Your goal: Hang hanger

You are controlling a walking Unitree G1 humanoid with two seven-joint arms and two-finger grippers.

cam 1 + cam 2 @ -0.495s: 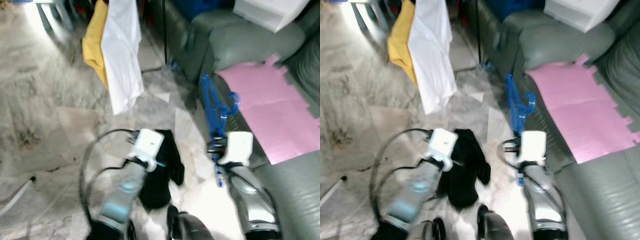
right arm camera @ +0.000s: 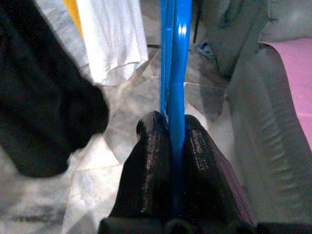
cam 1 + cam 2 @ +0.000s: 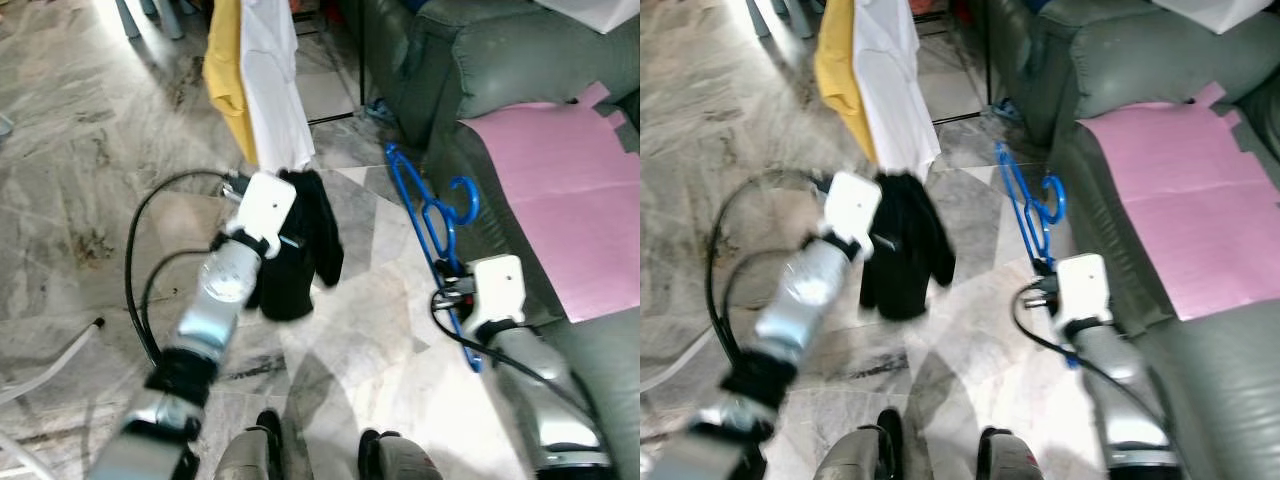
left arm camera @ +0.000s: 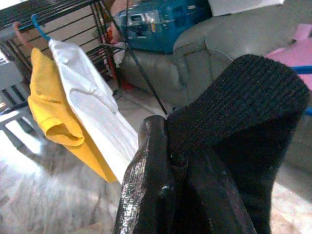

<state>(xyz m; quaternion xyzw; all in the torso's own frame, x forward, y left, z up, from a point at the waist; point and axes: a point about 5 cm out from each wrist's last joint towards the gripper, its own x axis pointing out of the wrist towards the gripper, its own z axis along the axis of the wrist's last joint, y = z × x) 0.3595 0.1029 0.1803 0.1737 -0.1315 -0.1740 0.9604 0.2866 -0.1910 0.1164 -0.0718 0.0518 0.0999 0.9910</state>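
Observation:
A blue plastic hanger [image 3: 425, 215] slants up over the floor beside the sofa, hook [image 3: 466, 201] toward the pink sheet. My right gripper [image 2: 170, 122] is shut on its sloping shoulder arm, seen from the head at the right [image 3: 443, 286]. My left gripper [image 4: 168, 131] is shut on a black knitted garment [image 3: 300, 250], which hangs from it in mid-air left of the hanger. Just beyond the garment, a white shirt [image 3: 275, 80] and a yellow shirt [image 3: 228, 80] hang on a drying rack [image 4: 48, 12].
A grey-green sofa [image 3: 500, 60] runs along the right, with a pink sheet [image 3: 560, 180] on its seat. A blue box [image 4: 161, 24] sits behind the sofa arm. The marble floor [image 3: 80, 200] lies open to the left. My feet [image 3: 260, 450] stand at the bottom edge.
The camera has shifted, and the rack and shirts now sit higher in view. My left arm has stretched forward and lifted the black garment toward the shirts. The right gripper still holds the hanger.

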